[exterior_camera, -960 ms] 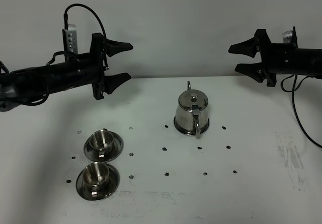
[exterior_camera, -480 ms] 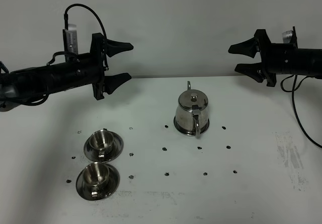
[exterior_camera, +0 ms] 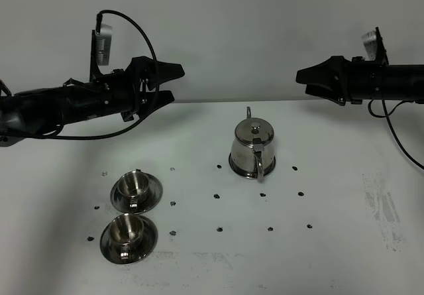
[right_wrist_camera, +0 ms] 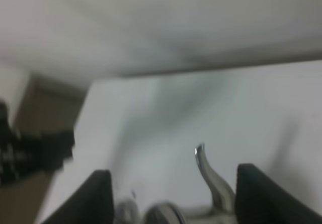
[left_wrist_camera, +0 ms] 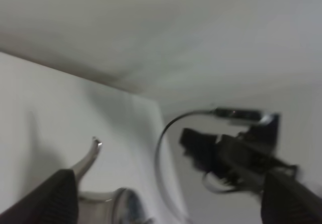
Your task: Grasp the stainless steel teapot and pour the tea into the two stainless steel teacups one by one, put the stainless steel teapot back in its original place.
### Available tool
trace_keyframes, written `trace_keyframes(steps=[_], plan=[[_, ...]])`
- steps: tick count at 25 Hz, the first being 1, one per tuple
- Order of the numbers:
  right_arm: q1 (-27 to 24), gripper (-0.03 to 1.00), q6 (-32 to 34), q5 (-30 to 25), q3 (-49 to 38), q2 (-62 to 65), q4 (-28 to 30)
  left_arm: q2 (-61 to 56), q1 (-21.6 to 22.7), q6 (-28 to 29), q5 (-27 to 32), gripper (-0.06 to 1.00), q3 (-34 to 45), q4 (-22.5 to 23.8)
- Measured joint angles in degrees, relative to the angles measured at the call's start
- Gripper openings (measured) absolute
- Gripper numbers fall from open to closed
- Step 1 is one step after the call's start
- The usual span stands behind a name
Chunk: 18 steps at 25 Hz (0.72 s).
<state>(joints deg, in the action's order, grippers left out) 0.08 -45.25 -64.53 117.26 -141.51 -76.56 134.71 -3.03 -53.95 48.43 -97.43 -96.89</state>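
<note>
White bench [exterior_camera: 344, 195] fills most of the shot, with a plain wall behind it; both arms hang over the far side, well clear of the surface; left gripper [exterior_camera: 176, 83] is up at far left, pointing toward the middle, jaws apart with nothing in them; right gripper [exterior_camera: 303, 81] is at far right and looks side-on from above, but its blurry wrist view shows the jaws apart and empty too; teapot [exterior_camera: 252, 148] stands upright a bit right of centre, lower than both grippers, spout to the far side and loop handle facing near; at near left, far teacup [exterior_camera: 135, 187] and near teacup [exterior_camera: 127, 232] each sit on a saucer, rims just beside each other; small black dots [exterior_camera: 217, 195] speckle the bench.
</note>
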Motion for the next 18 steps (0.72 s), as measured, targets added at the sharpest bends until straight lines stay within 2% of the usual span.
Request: trace_keyframes(steps=[3,5,8,12,13,15,18], plan=[[0.0,0.49,4.24,-0.21,4.52,0.0,12.96,-1.15,-0.29,0.79,-5.41,0.71,0.0,10.91],[0.25,0.48,10.29,-1.15,8.7,0.0,24.74,-3.08,-0.68,2.95,-9.66,0.7,0.0,20.5],[0.56,0.47,18.15,-4.17,15.83,0.1,38.81,-6.63,-1.62,7.2,-14.17,0.7,0.0,34.44],[0.56,0.46,22.84,-5.01,17.73,2.92,47.69,-10.84,-2.1,13.18,-15.45,0.7,0.0,50.97],[0.56,0.45,23.26,-5.08,17.33,4.43,49.54,-11.67,-2.1,14.07,-15.65,0.7,0.15,53.37],[0.56,0.45,23.89,-5.08,14.73,8.38,51.95,-14.31,-2.1,14.8,-16.86,0.7,2.04,55.29],[0.81,0.45,24.28,-5.14,8.71,15.73,55.46,-19.98,-2.1,13.0,-21.62,0.7,8.61,55.37]])
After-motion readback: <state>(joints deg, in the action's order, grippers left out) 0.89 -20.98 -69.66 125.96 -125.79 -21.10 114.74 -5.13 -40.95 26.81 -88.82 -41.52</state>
